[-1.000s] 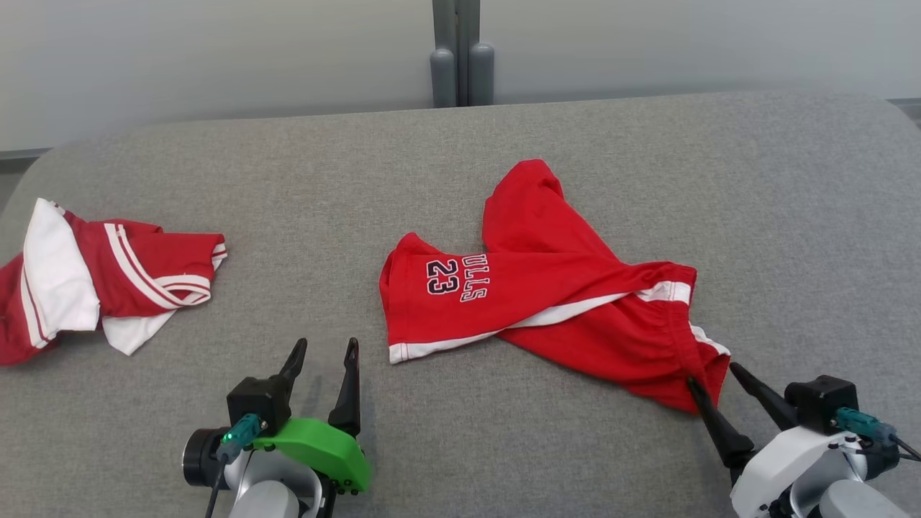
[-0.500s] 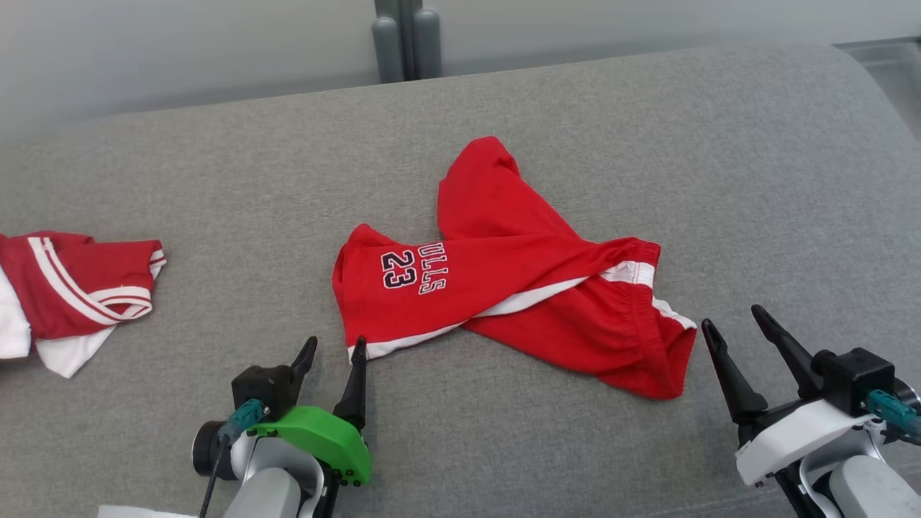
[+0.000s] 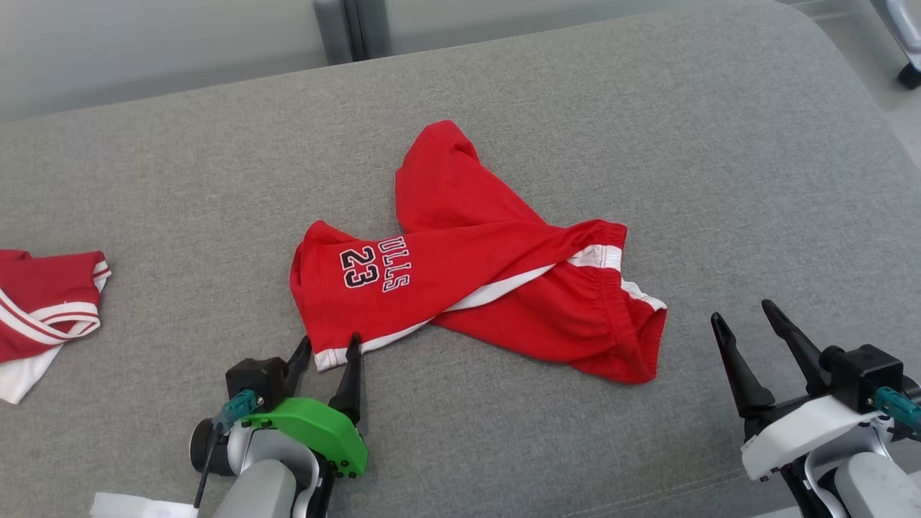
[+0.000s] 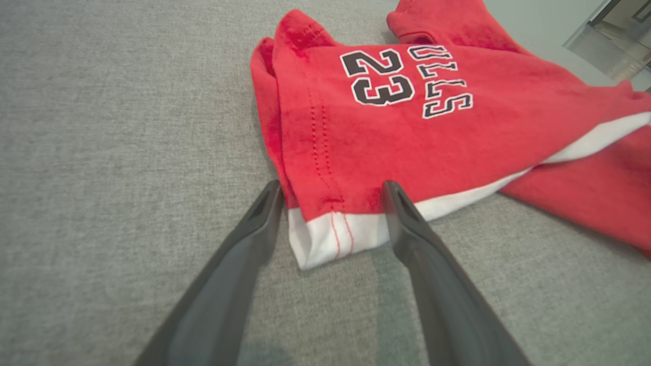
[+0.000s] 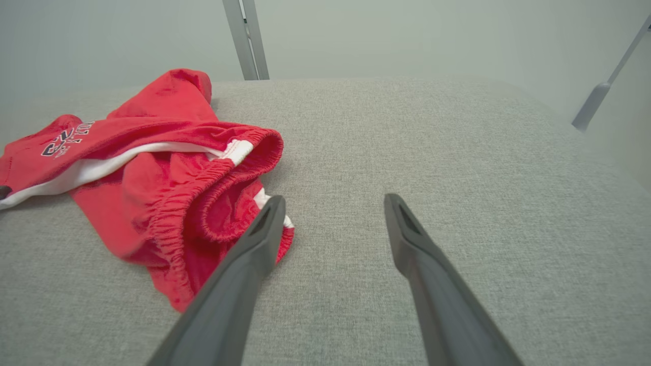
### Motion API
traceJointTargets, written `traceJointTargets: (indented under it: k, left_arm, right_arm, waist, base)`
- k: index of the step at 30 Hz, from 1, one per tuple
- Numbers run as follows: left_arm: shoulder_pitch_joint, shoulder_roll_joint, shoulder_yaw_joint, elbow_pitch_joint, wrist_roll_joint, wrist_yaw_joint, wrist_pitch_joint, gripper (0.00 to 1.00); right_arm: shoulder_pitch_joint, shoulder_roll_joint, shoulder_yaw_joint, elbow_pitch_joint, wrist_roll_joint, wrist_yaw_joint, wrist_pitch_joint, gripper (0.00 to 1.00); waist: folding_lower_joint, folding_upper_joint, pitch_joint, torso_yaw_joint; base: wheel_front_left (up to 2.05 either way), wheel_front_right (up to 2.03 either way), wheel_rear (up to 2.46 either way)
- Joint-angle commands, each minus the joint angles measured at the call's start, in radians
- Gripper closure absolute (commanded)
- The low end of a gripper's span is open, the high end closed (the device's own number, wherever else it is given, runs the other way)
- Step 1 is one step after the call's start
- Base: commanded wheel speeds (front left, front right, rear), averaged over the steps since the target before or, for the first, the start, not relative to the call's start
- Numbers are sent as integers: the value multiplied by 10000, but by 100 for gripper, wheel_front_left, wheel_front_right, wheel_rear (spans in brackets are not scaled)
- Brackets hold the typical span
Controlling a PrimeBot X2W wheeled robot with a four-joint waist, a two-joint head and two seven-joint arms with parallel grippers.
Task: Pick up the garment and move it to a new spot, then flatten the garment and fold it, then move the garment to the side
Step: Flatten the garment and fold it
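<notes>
The garment (image 3: 489, 288), a pair of red shorts with white trim and a printed "23", lies crumpled around the middle of the grey cloth-covered counter (image 3: 683, 144), somewhat toward its near edge. Its long axis runs roughly parallel to that near edge. The printed leg ends in a white hem corner (image 4: 330, 236) on the left, and the gathered elastic waistband (image 5: 218, 173) is bunched at the right end. The other leg sticks out toward the far edge, so the shape is twisted and partly doubled over itself.

It looks light, limp and thin. It should drape and drag rather than hold any shape, and a loose pinch could slip off a single layer. The stitched hem and the thick elastic waistband look like the firmest places to grip.

The left pincer (image 3: 329, 342) stands wide, its two fingers straddling the hem corner close to the cloth and not closed on it. The right pincer (image 3: 741, 311) is also spread wide and holds nothing. It sits just beside the waistband end, over bare counter.

A second red-and-white garment (image 3: 43, 302) lies well apart at the left edge.
</notes>
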Motion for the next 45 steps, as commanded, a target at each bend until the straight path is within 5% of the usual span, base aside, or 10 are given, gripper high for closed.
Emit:
traceJointTargets:
  k: [1,13,14,18,27,37,45]
  left_arm:
    - [-56,34,4,15,-68,-6,8,0]
    - [-86,34,-217,-280,-45,-301,4,5]
    - [-146,34,-211,-343,-42,-322,4,17]
    - [-182,35,-137,-741,125,-352,5,100]
    - [-532,38,439,-2376,840,-444,7,100]
    - [-2409,264,968,-735,1833,-501,4,100]
    - [-3940,537,1519,1342,2168,-75,4,100]
  right_arm:
    - [35,65,15,29,87,-11,-28,0]
    - [-155,120,257,97,203,-11,-28,0]
    - [-153,133,234,112,231,-11,-28,0]
    - [-174,111,196,140,285,-11,-28,0]
    - [-201,207,109,228,336,-11,-28,0]
    - [-672,285,670,293,438,-11,-28,0]
    - [-1041,376,850,219,533,-11,-28,0]
  waist:
    - [0,0,-24,59]
    - [0,0,-3,128]
    - [0,0,5,119]
    - [0,0,44,110]
    - [0,0,137,297]
    - [0,0,573,-81]
    - [0,0,1222,-721]
  base:
    - [0,0,0]
    - [0,0,0]
    - [0,0,0]
    - [0,0,0]
    - [0,0,0]
    - [0,0,0]
    - [0,0,0]
